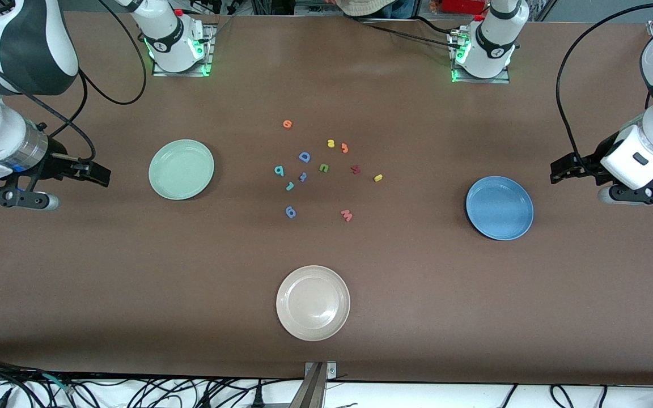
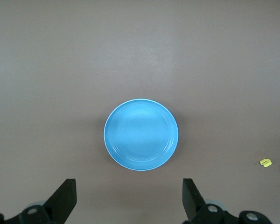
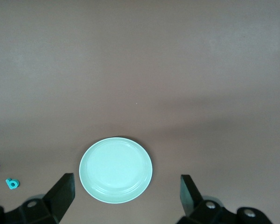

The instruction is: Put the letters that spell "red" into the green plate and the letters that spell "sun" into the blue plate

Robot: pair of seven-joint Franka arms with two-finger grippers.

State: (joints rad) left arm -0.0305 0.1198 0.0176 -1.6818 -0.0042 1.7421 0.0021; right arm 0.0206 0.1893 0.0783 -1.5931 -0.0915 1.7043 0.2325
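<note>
The green plate [image 1: 181, 169] [image 3: 115, 170] lies toward the right arm's end and the blue plate [image 1: 499, 207] [image 2: 141, 134] toward the left arm's end, both holding nothing. Between them the letters lie scattered: orange e [image 1: 287, 124], teal d [image 1: 279, 170] [image 3: 11, 184], teal r [image 1: 289, 186], yellow s [image 1: 331, 144], olive n [image 1: 323, 168], yellow u [image 1: 378, 178] [image 2: 266, 162]. My right gripper [image 1: 101, 174] [image 3: 125, 182] hangs open over the table beside the green plate. My left gripper [image 1: 556, 171] [image 2: 129, 186] hangs open beside the blue plate.
A cream-white plate [image 1: 313, 302] sits nearest the front camera. Mixed among the letters are a blue D [image 1: 304, 157], an orange curved letter [image 1: 344, 148], a dark red letter [image 1: 355, 169], a blue 6-like letter [image 1: 291, 212] and a salmon letter [image 1: 347, 215].
</note>
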